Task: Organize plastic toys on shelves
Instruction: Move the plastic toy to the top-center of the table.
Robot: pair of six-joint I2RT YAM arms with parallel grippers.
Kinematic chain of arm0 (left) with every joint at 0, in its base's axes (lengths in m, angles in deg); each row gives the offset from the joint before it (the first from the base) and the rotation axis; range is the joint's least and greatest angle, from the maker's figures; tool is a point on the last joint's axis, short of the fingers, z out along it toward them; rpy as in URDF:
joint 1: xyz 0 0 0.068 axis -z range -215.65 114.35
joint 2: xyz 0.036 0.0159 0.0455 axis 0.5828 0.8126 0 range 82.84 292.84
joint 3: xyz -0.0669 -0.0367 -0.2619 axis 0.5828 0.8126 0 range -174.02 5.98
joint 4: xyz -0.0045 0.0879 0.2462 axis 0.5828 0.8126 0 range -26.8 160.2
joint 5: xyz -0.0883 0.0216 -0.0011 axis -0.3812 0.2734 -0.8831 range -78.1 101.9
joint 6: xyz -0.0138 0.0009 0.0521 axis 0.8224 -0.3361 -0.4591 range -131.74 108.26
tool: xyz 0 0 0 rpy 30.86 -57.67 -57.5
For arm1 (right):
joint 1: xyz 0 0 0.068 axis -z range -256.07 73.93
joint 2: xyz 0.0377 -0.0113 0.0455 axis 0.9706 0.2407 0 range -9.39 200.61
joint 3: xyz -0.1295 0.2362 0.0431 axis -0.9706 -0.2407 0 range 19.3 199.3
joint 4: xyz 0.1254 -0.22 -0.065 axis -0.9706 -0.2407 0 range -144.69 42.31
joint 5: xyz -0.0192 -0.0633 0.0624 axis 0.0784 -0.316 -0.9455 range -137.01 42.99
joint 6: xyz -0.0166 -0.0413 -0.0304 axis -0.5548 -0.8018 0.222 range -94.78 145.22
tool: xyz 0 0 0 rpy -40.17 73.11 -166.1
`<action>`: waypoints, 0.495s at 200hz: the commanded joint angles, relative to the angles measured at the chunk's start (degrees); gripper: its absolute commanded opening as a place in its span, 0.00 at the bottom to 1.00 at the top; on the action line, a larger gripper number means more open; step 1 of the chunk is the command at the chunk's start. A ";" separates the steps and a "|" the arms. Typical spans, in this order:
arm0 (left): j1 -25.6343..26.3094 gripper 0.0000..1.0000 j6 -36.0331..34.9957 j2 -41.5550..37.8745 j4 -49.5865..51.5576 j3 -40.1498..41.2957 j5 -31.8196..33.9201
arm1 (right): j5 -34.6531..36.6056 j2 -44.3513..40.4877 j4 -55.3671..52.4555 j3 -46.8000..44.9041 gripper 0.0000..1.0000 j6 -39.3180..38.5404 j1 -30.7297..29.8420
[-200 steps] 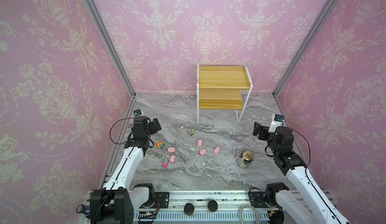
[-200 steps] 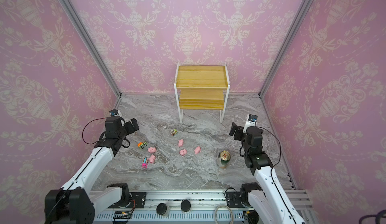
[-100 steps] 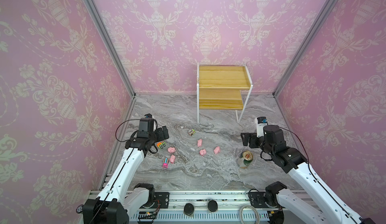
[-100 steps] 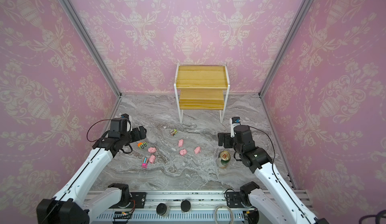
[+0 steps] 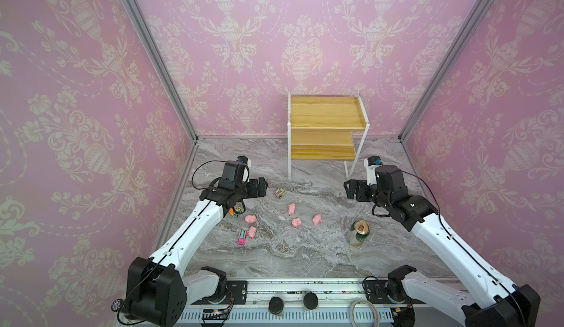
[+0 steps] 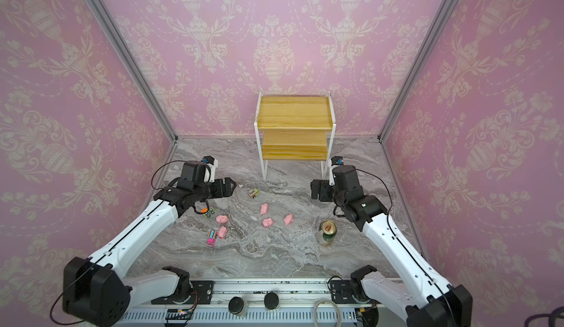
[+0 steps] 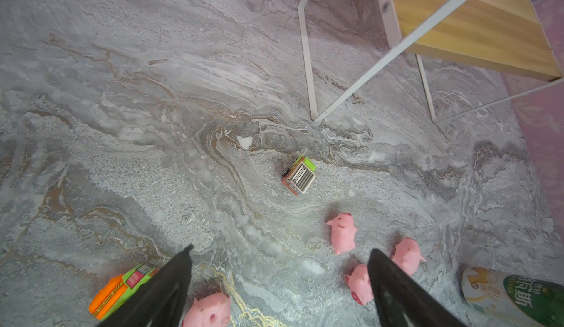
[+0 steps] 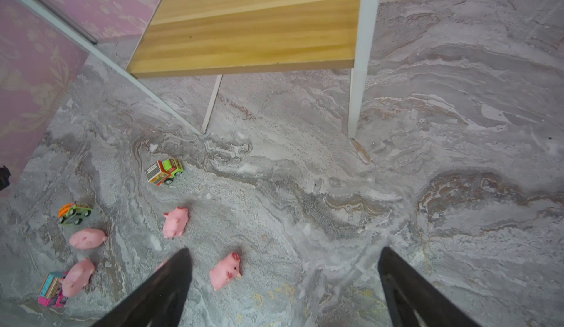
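The shelves [image 5: 326, 118] stand at the back of the grey marbled table [image 5: 274, 258], close to the pink wall, and every toy lies on the table in front of them.

The brown-green truck [image 5: 279, 193] sits nearest the shelves, just ahead of the left claw [image 5: 263, 186]. That claw hangs above the table with its 2 dark fingers [image 7: 171, 292] spread wide and only bare table between them. The orange-green truck [image 5: 236, 211] lies under the left arm's wrist, and the leftmost pig [image 5: 251, 218] is just beside it. Nearer the front, the pink-blue truck [image 5: 241, 237] lies right against another pig, the front pig [image 5: 252, 232].

3 more pigs sit in the middle of the table: the rear pig [image 5: 292, 208], the middle pig [image 5: 296, 222] and the right-hand pig [image 5: 317, 219], near one another but apart.

The right claw [image 5: 348, 188] is held above the table near the shelves' right front leg, pointing toward the middle. Its jaws also stand wide and grip nothing. A green-gold drink can [image 5: 358, 232] stands upright near the right forearm, well apart from the toys.
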 commanded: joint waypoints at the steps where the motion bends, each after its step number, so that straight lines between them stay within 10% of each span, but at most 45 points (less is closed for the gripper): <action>1: 0.32 0.92 1.06 3.24 0.28 -4.83 1.01 | -2.26 2.95 1.22 3.83 0.95 7.24 4.78; 99: -6.52 0.94 6.28 20.35 10.54 -24.28 -6.92 | -12.23 27.58 -0.36 26.40 0.92 20.48 19.69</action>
